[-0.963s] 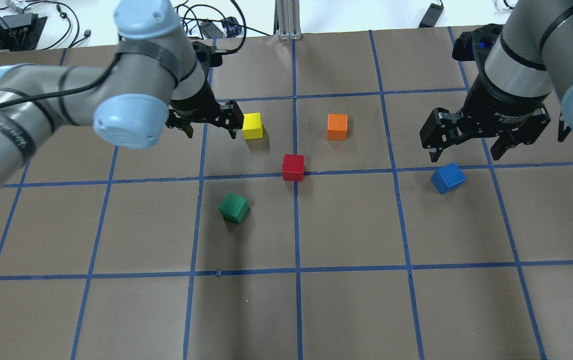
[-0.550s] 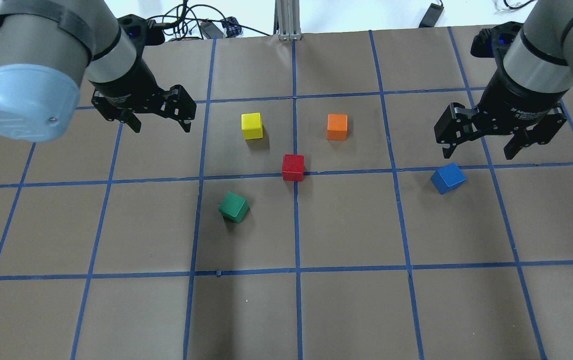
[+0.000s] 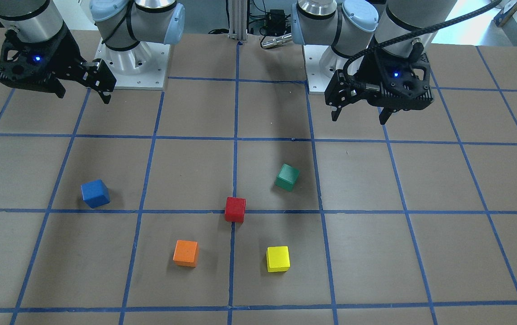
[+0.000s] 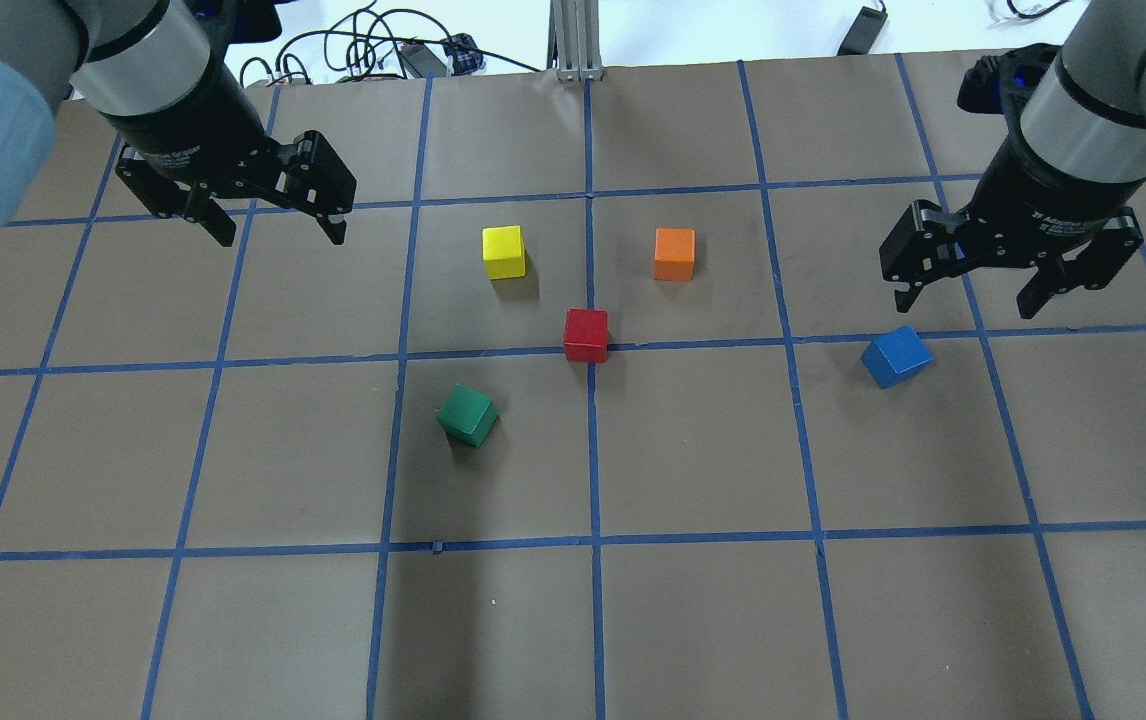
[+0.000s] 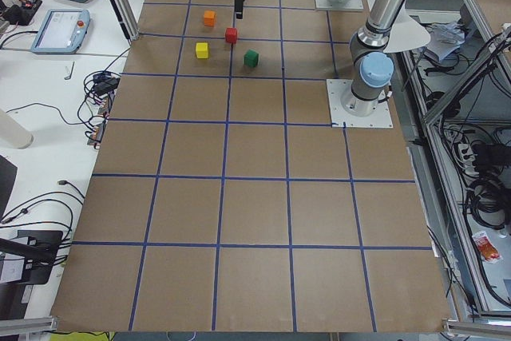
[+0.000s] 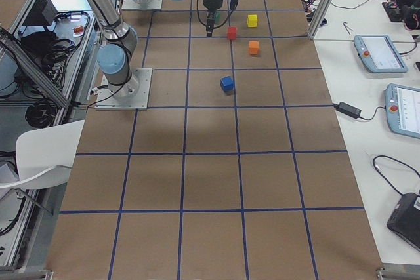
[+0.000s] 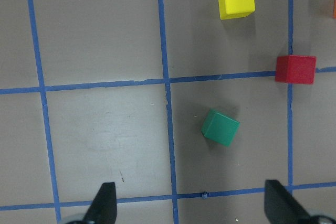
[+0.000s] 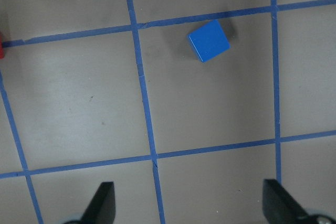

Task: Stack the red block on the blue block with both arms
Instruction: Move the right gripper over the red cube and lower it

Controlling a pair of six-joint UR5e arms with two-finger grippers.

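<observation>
**Present condition**

1. Robot-side edge of the table (image 4: 693, 600): both arms hang high above the surface. The left gripper (image 4: 278, 230) has its fingers spread wide and carries nothing. The right gripper (image 4: 965, 295) is likewise spread and empty.
2. Next outward: the green block (image 4: 467, 415), turned askew to the taped grid.
3. Mid-table: the red block (image 4: 586, 334) rests on a tape crossing, square to the grid and free of any contact. The blue block (image 4: 896, 356) lies well apart from it toward the table's right edge, rotated against the grid, with the right gripper nearby.
4. Toward the operators' edge: the yellow block (image 4: 504, 251) and the orange block (image 4: 674, 253).

**Hazards from this state**

- Green, yellow and orange blocks all stand near the red one. A descent with fully spread fingers could nudge a neighbour or the red block itself.
- Orange resembles red, so a wrong pick is possible.
- The blue block's rotation means that a red block set down square to the grid would overhang its corners. An off-centre release could topple it.
- Both arms converging over the blue block risk mutual collision.
</observation>
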